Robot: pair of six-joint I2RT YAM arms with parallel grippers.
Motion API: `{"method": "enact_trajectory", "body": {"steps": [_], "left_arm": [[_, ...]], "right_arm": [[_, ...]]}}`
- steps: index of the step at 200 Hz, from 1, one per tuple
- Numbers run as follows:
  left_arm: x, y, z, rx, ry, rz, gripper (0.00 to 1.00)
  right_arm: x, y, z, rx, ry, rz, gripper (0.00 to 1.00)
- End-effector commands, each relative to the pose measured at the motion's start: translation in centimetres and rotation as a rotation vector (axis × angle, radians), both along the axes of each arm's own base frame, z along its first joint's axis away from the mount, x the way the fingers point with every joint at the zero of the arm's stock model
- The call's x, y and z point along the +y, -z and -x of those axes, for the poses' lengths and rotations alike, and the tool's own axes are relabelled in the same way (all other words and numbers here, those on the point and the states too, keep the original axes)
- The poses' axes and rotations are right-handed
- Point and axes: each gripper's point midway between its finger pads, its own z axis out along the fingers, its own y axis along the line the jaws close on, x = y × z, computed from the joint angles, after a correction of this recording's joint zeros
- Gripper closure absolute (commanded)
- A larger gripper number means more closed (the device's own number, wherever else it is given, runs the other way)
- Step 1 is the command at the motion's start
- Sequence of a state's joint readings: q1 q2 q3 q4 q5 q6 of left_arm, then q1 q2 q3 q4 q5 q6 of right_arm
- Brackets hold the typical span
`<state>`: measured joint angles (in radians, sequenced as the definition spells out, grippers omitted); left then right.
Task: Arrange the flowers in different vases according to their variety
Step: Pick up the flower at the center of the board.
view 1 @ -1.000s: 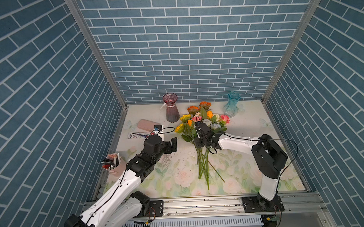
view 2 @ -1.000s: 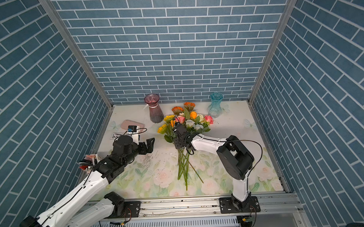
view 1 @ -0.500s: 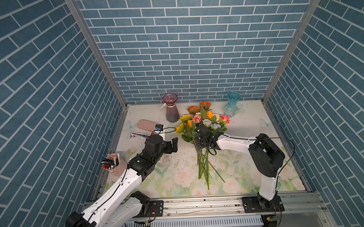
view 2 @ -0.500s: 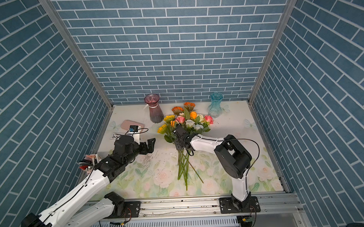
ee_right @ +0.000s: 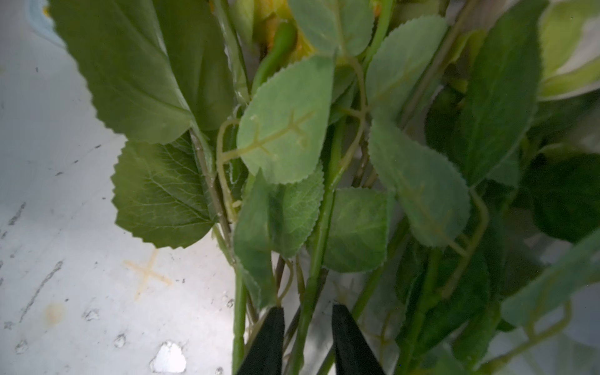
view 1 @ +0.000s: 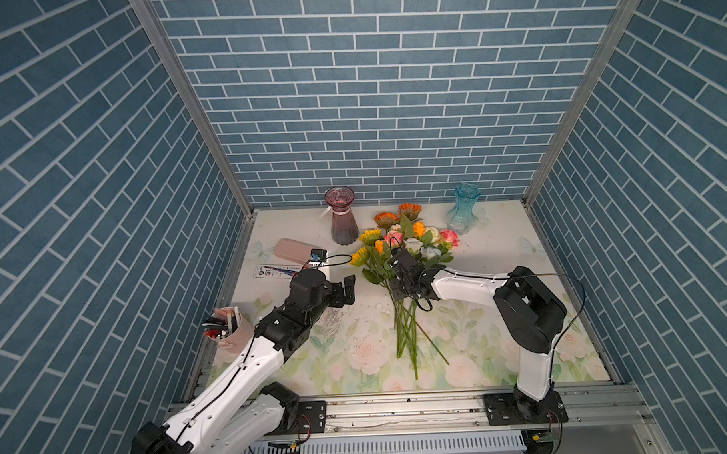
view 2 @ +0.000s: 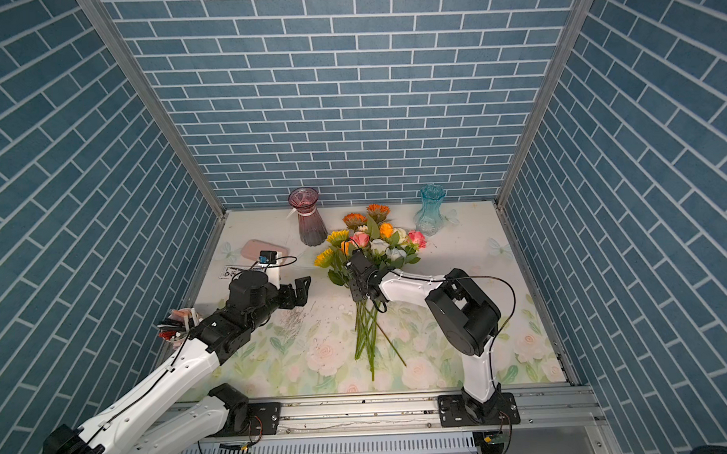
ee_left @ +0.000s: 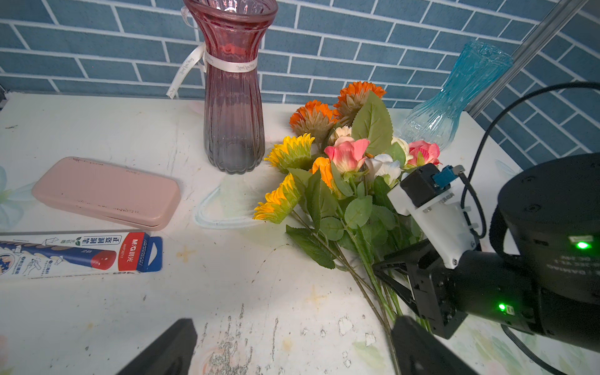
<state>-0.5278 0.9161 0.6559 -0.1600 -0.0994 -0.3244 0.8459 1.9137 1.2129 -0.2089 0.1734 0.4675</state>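
**Flower sort: one stem straddled, no vase filled**

Right pincer (ee_right: 306,313): partly open, gap narrow. Black fingertips (ee_right: 266,344) on either side of a single green stem (ee_right: 320,227), with space showing on both sides of it, so no firm hold visible. Set low among the leaves and stalks of the flowers (view 1: 404,243).

Flowers: one mixed bunch lying flat on the surface (view 1: 503,231), just beside the plum vase (view 1: 343,224). Heads toward the back wall, stalks fanned toward the front rail. Pink, orange and white roses mingled with yellow and orange sunflower-like heads.

Left pincer (view 1: 345,293): spread wide and empty, near the plum vase on its front-rail side, apart from the bunch.

Vases: plum vase upright with a white ribbon at the neck, nothing inside. The aqua vase (view 1: 463,211) upright and well apart from the plum vase, with the flower heads between the two, also empty.

Sundries: pink case (view 1: 292,249) near the plum vase on the side away from the bunch. Pen packet (ee_left: 74,253) just past the case. Cup of pens (view 1: 229,328) well apart from the plum vase, at the surface's edge.

Progress, as judged: no sorting done, at most a first pick begun. Left to do: pinch the stem, draw it clear of the tangled leaves, seat it in a vase, then repeat, with roses in one vase and sunflower types in the other.
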Motion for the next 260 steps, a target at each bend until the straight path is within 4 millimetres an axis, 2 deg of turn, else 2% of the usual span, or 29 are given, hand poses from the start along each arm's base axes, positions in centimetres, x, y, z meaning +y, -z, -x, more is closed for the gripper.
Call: {"method": "enact_trajectory", "body": {"steps": [1,21,51,69,77,96,131,172,187,213,228,246,260], "left_arm": [[-0.2,-0.3,-0.2,-0.009,0.009,-0.005,0.00],[-0.2,-0.3,-0.2,-0.008,0.010,-0.004,0.00],[-0.2,-0.3,-0.2,-0.007,0.009,-0.004,0.00],[-0.2,-0.3,-0.2,-0.009,0.009,-0.004,0.00],[-0.2,-0.3,-0.1,-0.007,0.010,-0.004,0.00],[-0.2,-0.4,-0.2,-0.009,0.008,-0.005,0.00],[-0.2,-0.4,-0.2,-0.008,0.008,-0.005,0.00],[-0.3,-0.4,-0.2,-0.012,0.016,0.000,0.00],[-0.4,-0.5,-0.1,-0.013,0.019,0.002,0.00],[-0.5,-0.6,-0.1,-0.015,0.025,0.007,0.00],[-0.5,-0.6,0.0,-0.018,0.027,0.010,0.00],[-0.5,-0.9,0.1,-0.025,0.032,0.015,0.00],[-0.6,-1.1,0.1,-0.033,0.039,0.022,0.00]], "right_arm": [[-0.7,1.7,0.6,0.040,0.014,0.031,0.71],[-0.7,2.0,0.7,0.049,0.009,0.033,0.74],[-0.8,1.9,0.8,0.049,0.009,0.033,0.86],[-0.7,1.3,0.6,0.039,0.012,0.028,0.93],[-0.8,0.8,0.5,0.032,0.013,0.027,1.00],[-0.8,-0.5,0.4,0.016,0.014,0.026,1.00],[-1.2,-5.0,0.0,-0.055,0.015,0.008,1.00],[-2.5,-10.4,-0.5,-0.162,0.055,-0.030,1.00],[-2.7,-11.6,-0.4,-0.187,0.060,-0.050,1.00],[-2.9,-12.2,-0.3,-0.190,0.054,-0.069,1.00],[-3.4,-13.2,-0.4,-0.226,0.070,-0.078,1.00],[-4.6,-17.0,-0.9,-0.353,0.103,-0.126,1.00],[-6.6,-21.4,-1.9,-0.487,0.159,-0.177,1.00]]}}
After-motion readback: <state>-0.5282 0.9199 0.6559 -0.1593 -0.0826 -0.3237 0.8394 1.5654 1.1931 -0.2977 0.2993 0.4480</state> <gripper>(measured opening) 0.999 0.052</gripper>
